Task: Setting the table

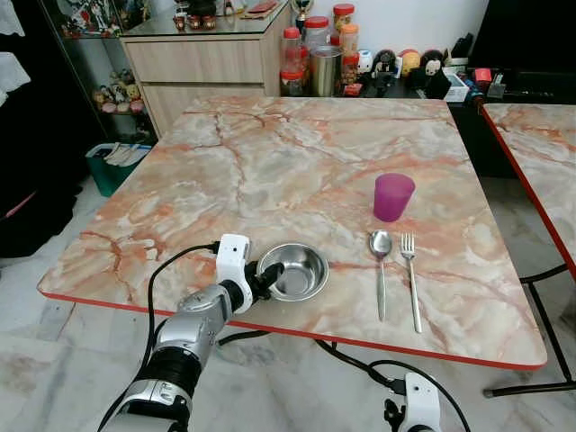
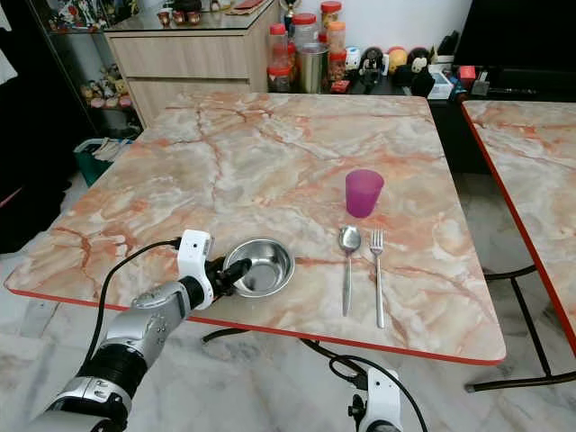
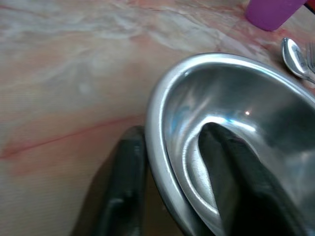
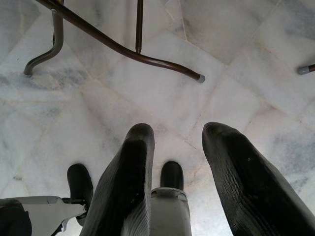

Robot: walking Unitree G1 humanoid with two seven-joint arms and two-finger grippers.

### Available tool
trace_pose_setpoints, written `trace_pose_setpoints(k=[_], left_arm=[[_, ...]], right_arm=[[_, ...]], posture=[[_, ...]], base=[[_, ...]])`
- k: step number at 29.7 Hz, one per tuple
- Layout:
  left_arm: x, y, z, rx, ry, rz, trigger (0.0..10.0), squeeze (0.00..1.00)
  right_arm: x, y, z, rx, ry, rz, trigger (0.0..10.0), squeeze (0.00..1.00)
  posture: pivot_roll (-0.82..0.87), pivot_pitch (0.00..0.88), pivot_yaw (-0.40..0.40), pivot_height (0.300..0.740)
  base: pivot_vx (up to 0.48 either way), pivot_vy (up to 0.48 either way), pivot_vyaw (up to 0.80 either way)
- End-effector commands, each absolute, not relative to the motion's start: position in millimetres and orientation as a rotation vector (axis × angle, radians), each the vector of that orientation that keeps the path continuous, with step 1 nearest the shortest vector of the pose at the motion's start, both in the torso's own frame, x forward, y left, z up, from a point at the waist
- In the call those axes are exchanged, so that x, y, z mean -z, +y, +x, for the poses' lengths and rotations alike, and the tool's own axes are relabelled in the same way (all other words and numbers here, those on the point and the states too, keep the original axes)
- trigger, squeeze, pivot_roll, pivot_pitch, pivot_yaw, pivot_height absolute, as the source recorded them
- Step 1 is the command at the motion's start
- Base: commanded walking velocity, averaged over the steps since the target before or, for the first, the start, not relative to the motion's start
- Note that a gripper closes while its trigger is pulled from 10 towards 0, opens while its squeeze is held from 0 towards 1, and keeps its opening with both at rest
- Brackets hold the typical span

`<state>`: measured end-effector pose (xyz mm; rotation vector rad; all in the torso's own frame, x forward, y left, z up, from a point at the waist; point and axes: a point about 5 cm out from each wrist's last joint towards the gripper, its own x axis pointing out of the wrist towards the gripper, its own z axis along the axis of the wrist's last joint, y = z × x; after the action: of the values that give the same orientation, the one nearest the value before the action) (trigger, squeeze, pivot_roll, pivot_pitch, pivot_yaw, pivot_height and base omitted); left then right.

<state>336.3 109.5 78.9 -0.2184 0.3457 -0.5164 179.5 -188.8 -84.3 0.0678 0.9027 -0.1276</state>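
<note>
A steel bowl (image 1: pixel 297 270) sits near the front edge of the marble table (image 1: pixel 270 153). My left gripper (image 1: pixel 265 277) straddles its left rim, one finger inside the bowl (image 3: pixel 236 98) and one outside, open around the rim. To the right of the bowl lie a spoon (image 1: pixel 381 270) and a fork (image 1: pixel 411 279), side by side. A purple cup (image 1: pixel 393 196) stands upright just behind them. My right gripper (image 4: pixel 172 130) hangs below the table over the floor, open and holding nothing.
A second marble table (image 1: pixel 540 153) stands close on the right. Behind the far edge are jars (image 1: pixel 315 49) and a wooden cabinet (image 1: pixel 207 63). A green bin (image 1: pixel 112 166) sits on the floor at left. Metal table legs (image 4: pixel 118 46) cross the floor underneath.
</note>
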Motion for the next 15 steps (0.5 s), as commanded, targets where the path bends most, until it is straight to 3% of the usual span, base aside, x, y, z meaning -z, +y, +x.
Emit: trace_pose_setpoints(k=[1,15], left_arm=[[-88.1,112.6,340.9,0.508,0.326,-0.197,0.0,0.0],[-90.7,115.3,340.2,0.51,0.315,-0.195,0.0,0.0]], right_arm=[[83.1,-186.1,183.0,0.132,0.896,0.079,10.0,0.0],[82.6,-187.1,183.8,0.128,0.895,0.074,10.0,0.0]], posture=[[0.04,0.0,0.06,0.74],[0.04,0.0,0.055,0.74]], base=[[0.0,0.0,0.0],[0.0,0.0,0.0]])
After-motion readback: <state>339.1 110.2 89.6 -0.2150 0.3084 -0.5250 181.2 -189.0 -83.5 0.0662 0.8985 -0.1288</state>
